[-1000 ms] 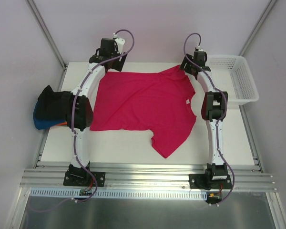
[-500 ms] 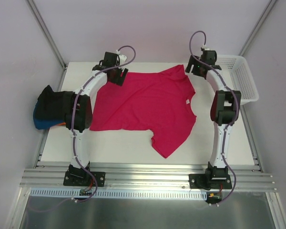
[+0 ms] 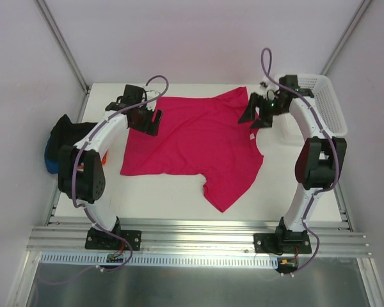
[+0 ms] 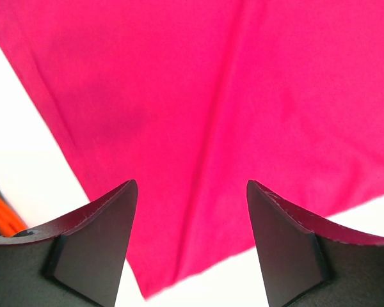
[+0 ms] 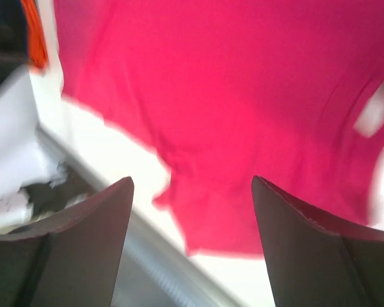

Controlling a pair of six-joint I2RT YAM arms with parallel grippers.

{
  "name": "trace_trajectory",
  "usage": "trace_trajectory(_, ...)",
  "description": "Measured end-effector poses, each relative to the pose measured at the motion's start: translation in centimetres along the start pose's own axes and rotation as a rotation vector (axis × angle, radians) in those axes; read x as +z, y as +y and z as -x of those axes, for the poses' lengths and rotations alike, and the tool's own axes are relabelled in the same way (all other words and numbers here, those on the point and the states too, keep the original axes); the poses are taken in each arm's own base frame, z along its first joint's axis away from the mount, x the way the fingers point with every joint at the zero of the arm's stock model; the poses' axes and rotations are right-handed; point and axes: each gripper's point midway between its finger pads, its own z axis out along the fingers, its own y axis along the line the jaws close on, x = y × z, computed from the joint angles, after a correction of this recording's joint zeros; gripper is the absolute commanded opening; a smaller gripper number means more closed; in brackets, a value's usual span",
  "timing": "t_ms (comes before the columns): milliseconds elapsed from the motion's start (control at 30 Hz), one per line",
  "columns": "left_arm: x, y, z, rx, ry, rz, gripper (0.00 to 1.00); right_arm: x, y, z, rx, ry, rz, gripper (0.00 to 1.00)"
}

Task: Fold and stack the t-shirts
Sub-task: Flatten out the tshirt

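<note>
- Crimson-pink t-shirt (image 3: pixel 192 144): soft plain knit, spread nearly flat across the middle of the white desk (image 3: pixel 153 192). Hem lies to the left, neck opening to the right with a small white label at the collar. One short sleeve points toward the near edge, the other toward the far right corner.
- Left fingers (image 3: pixel 147 121) (image 4: pixel 83 256): matte black, wedge-shaped, spread wide with nothing between them. They hang above the shirt's far-left part. My wrist view shows smooth cloth with one long shallow crease and a straight hem edge over the bare desk.
- Right fingers (image 3: pixel 248 112) (image 5: pixel 83 249): same black wedges, also spread wide and gripping nothing. They sit over the collar side by the far sleeve. This wrist view is blurred, so I cannot read cloth detail.
- Heap of shirts (image 3: pixel 64 137): rumpled black cloth on top, blue and a sliver of orange beneath, at the left edge of the desk.
- Basket (image 3: pixel 329 109): white plastic mesh, rectangular, at the far right corner.
</note>
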Motion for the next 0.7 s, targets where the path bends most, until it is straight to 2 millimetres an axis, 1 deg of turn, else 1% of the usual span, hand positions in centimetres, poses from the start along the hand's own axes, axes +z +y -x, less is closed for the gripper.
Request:
trace_trajectory(33, -0.6, -0.2, -0.4, -0.005, 0.003, -0.008, 0.70, 0.7, -0.3, -3.2, 0.066, 0.088, 0.018, 0.78)
trace_trajectory(67, -1.2, -0.2, -1.0, -0.013, 0.008, -0.012, 0.70, 1.2, -0.7, -5.5, 0.113, 0.150, 0.025, 0.78)
trace_trajectory(133, -2.3, -0.3, -2.4, -0.028, 0.021, -0.024, 0.70, 1.8, -1.4, -10.9, 0.219, 0.299, 0.022, 0.77)
trace_trajectory(200, -2.9, -0.5, -4.1, -0.044, 0.049, -0.035, 0.69, 1.7, -1.7, -15.1, 0.293, 0.411, 0.013, 0.78)
trace_trajectory(233, -3.2, -0.7, -5.3, -0.054, 0.074, -0.045, 0.69, 1.4, -1.5, -16.7, 0.317, 0.451, 0.010, 0.77)
trace_trajectory(300, -3.5, -0.9, -7.1, -0.072, 0.109, -0.059, 0.69, 0.7, -0.9, -18.4, 0.329, 0.487, 0.009, 0.78)
trace_trajectory(333, -3.6, -1.2, -7.9, -0.078, 0.127, -0.071, 0.69, 0.3, -0.4, -18.8, 0.319, 0.493, 0.010, 0.78)
trace_trajectory(467, -3.9, -2.2, -11.0, -0.112, 0.203, -0.108, 0.69, -1.0, 2.1, -19.2, 0.232, 0.467, 0.028, 0.78)
trace_trajectory(567, -3.9, -2.5, -12.3, -0.146, 0.235, -0.128, 0.70, -1.2, 3.4, -20.1, 0.183, 0.469, 0.039, 0.79)
trace_trajectory(700, -4.0, -2.4, -12.6, -0.167, 0.246, -0.131, 0.70, 0.0, 3.6, -21.3, 0.177, 0.517, 0.029, 0.79)
